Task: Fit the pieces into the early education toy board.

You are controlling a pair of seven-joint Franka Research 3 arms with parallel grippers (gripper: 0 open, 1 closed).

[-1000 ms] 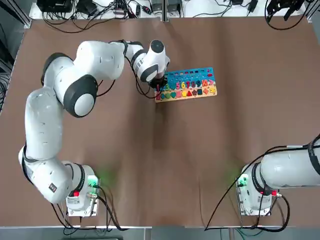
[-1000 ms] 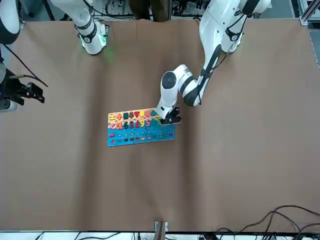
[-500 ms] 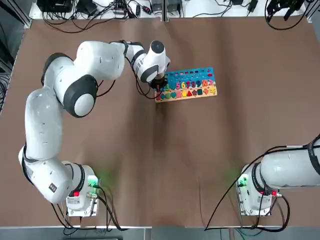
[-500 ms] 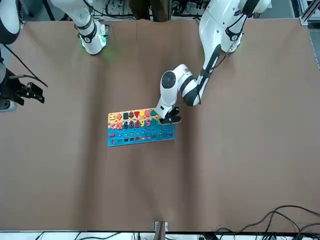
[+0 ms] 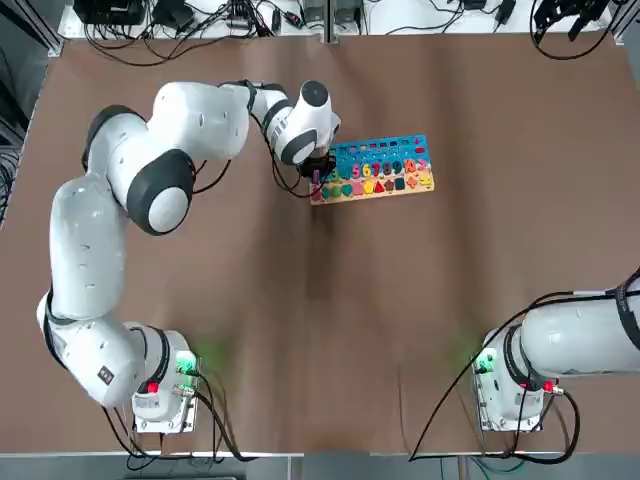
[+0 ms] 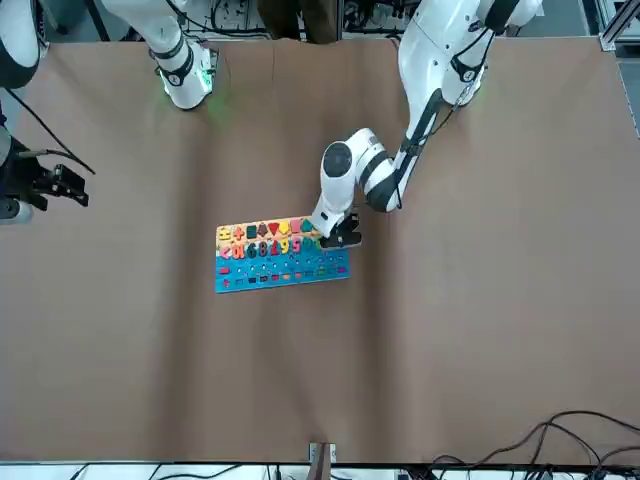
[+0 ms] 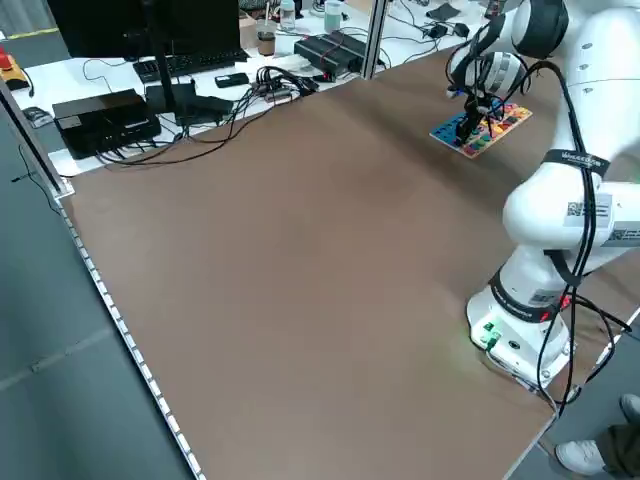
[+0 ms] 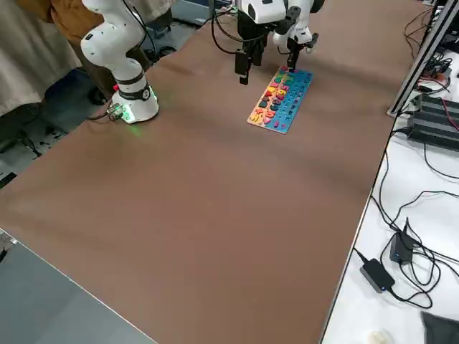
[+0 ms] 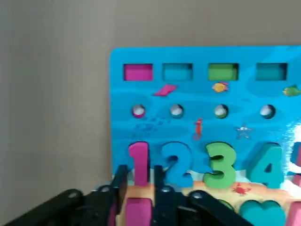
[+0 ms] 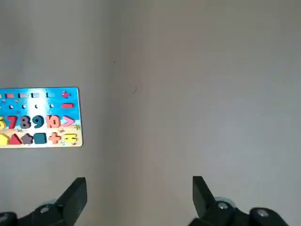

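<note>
Board (image 5: pixel 378 168) corner hidden by left hand (image 9: pixel 138 188), seemingly releasing pink piece (image 9: pixel 138 164) (blurred).

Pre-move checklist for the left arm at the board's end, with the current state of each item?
1. Left gripper over the toy board's end: ok.
2. Pink piece sits between the fingers in the number row beside the blue 2: ok.
3. Piece fully seated: cannot tell.
4. Fingers clear of the piece: cannot tell.
5. Right gripper open, away from board: ok.
</note>
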